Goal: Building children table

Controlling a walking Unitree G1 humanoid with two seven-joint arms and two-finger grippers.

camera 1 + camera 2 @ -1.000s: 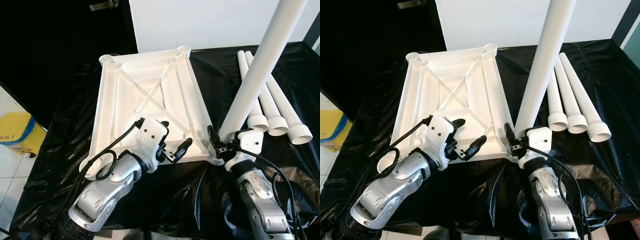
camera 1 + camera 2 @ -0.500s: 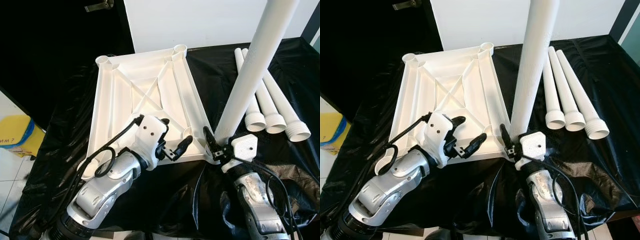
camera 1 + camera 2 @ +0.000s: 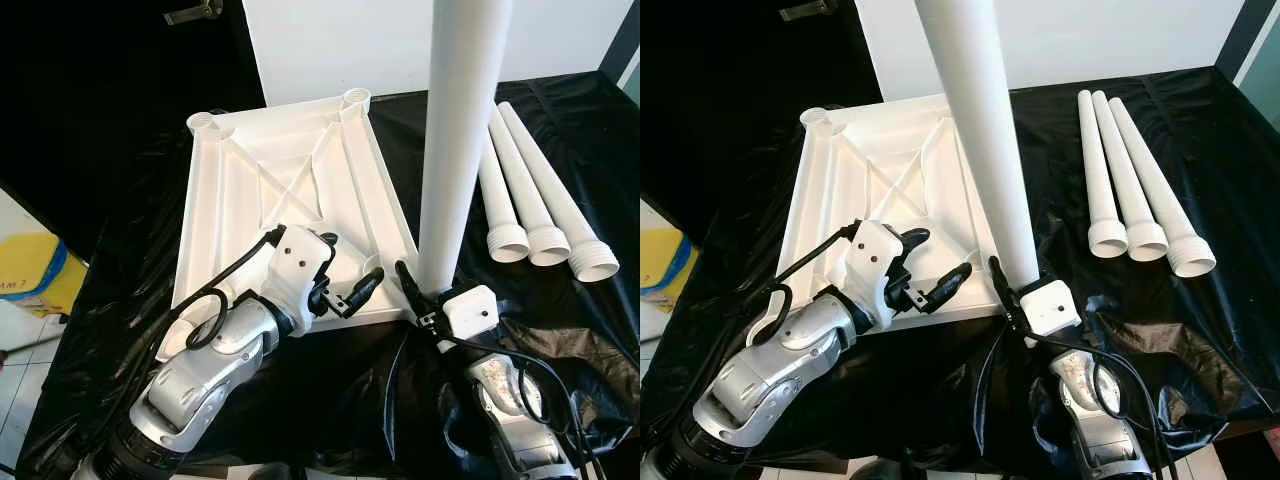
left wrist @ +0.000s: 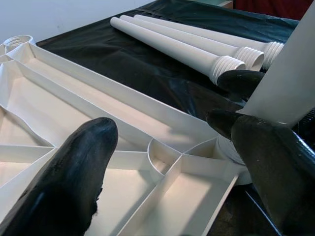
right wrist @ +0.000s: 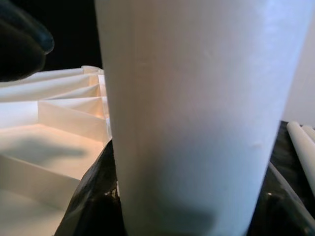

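Black sheeting is covering the table, where the upturned white tabletop [image 3: 290,190] is lying. Right claw [image 3: 425,300] is pinching the first leg [image 3: 455,150] upright at the near corner socket — left claw [image 3: 345,290] is hovering spread beside it. Three legs [image 3: 540,210] are waiting, unfitted

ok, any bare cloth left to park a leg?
Bare black cloth right of the three spare legs, and in front of their threaded ends. Crowded: tabletop's near corner, with both claws, left and right, and the upright leg.
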